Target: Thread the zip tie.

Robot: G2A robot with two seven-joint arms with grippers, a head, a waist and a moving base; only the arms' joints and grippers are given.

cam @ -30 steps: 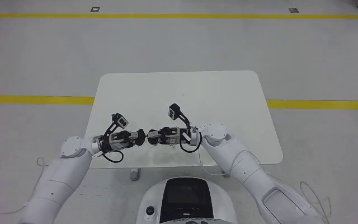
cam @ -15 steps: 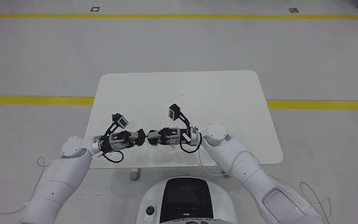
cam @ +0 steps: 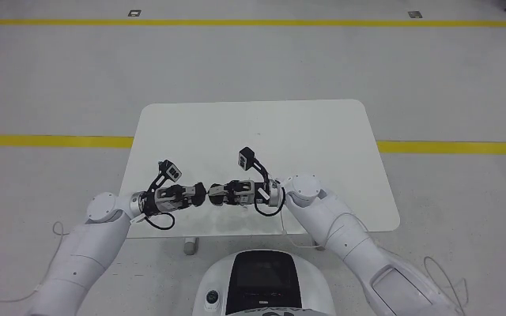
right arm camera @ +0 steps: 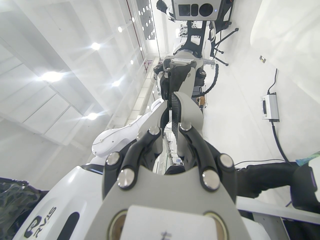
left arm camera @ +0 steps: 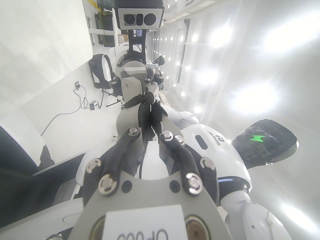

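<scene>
My left pincer [left arm camera: 150, 112] is pressed together on the zip tie [left arm camera: 143, 151], whose thin strap trails back toward my palm. My right pincer [right arm camera: 171, 106], tip to tip with it, is closed too, on what I cannot tell. If the tips are slightly misaligned, I judge the strap could buckle or slip from my grip.

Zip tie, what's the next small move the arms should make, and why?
Probably ease the left gripper a touch toward the right gripper, both kept shut, to feed the strap onward. In the top view their tips sit nose to nose above the table's near edge, and the thin black zip tie runs back inside the left gripper, so the ends look roughly lined up.
</scene>
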